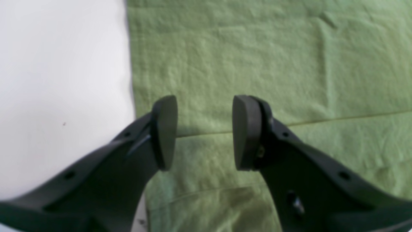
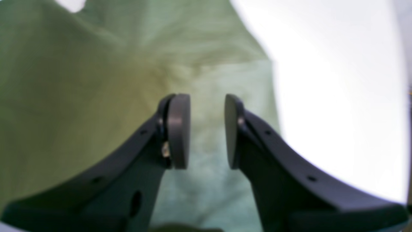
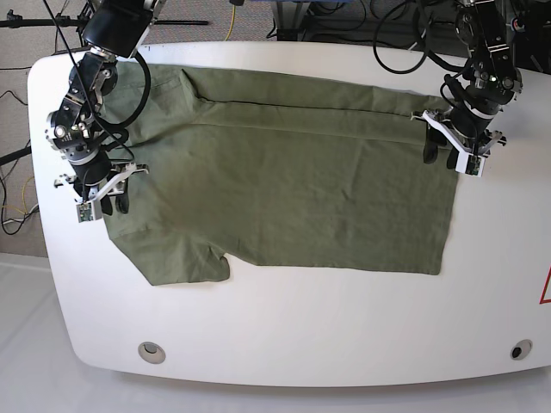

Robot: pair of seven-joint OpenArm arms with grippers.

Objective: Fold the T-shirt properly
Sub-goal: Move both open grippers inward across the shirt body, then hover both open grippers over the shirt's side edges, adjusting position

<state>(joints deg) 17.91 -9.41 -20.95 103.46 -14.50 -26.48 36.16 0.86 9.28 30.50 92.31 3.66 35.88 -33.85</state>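
Olive-green cloth, the T-shirt [image 3: 293, 176], lies spread across the white table [image 3: 344, 327], lightly wrinkled, with a folded band running along its far edge and one short sleeve [image 3: 185, 258] lying flat toward the near edge. Left gripper [image 1: 204, 132] hangs over the shirt's hem end, close to the fabric edge where it meets bare tabletop; jaws stand parted with a clear gap, nothing between the pads. Right gripper [image 2: 207, 131] hangs over the opposite, sleeve end of the shirt beside the table surface; its jaws are also apart, somewhat narrower, and hold no cloth. Fabric beneath both appears lightly creased
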